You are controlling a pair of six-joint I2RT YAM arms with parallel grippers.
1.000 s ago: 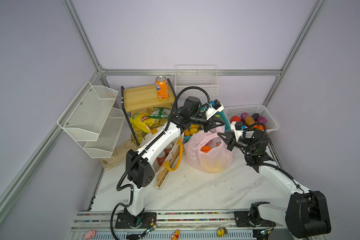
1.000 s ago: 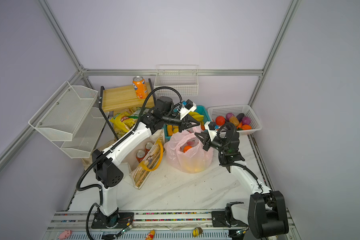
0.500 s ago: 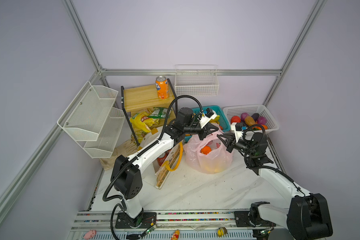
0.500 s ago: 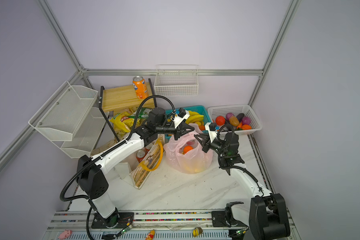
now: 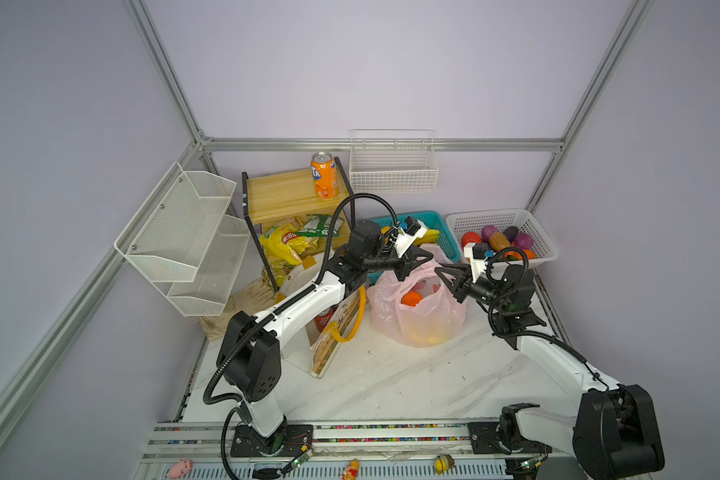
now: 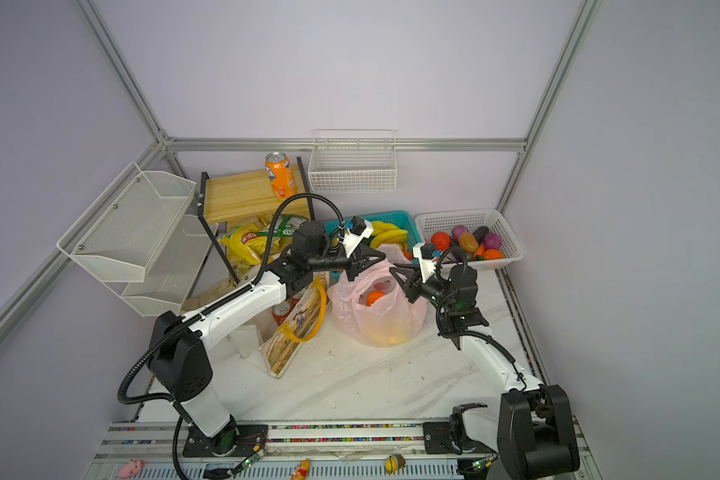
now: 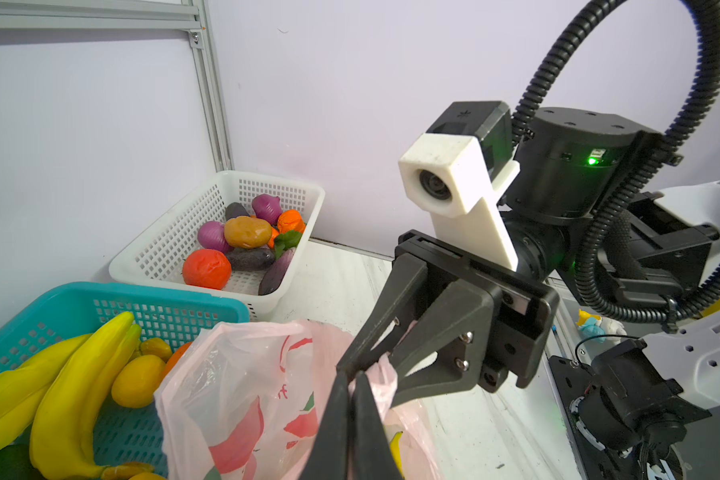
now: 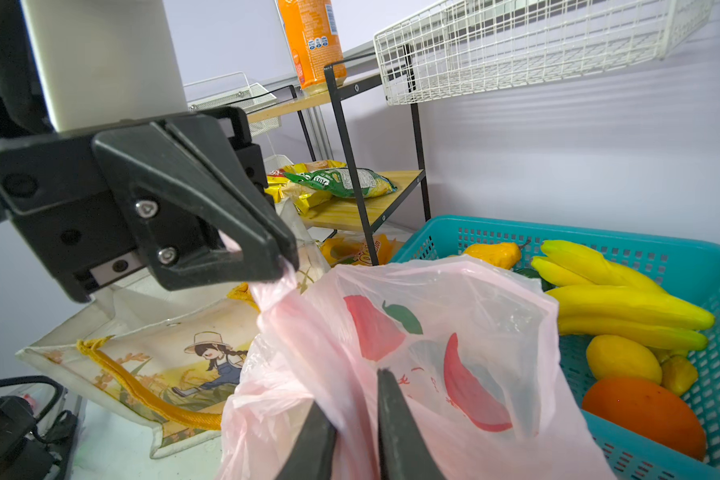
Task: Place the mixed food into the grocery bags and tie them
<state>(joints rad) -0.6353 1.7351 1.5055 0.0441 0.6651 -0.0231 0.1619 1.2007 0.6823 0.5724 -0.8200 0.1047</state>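
Observation:
The pink plastic grocery bag [image 5: 416, 316] [image 6: 375, 320] stands mid-table with an orange toy fruit [image 5: 411, 298] and yellow fruit inside. My left gripper [image 5: 429, 259] [image 7: 352, 374] is shut on a twisted handle of the bag at its top. My right gripper [image 5: 438, 271] [image 8: 356, 386] meets it tip to tip, jaws slightly apart, with loose pink film between them. The white tote with yellow handles [image 5: 337, 332] [image 8: 163, 357] leans left of the bag. A red cola can [image 5: 324, 320] shows in the tote.
Behind the bag sit a teal basket [image 5: 443, 224] of bananas and a white basket [image 5: 535, 232] of toy vegetables. A wooden shelf [image 5: 283, 195] holds an orange soda can [image 5: 324, 174] and snack packets [image 5: 287, 245]. A mesh rack [image 5: 184, 232] stands left, with a tan bag [image 5: 242, 303] below it.
My left gripper has come down a little at the bag's top, still shut on the handle. The right gripper's jaws have parted a little.

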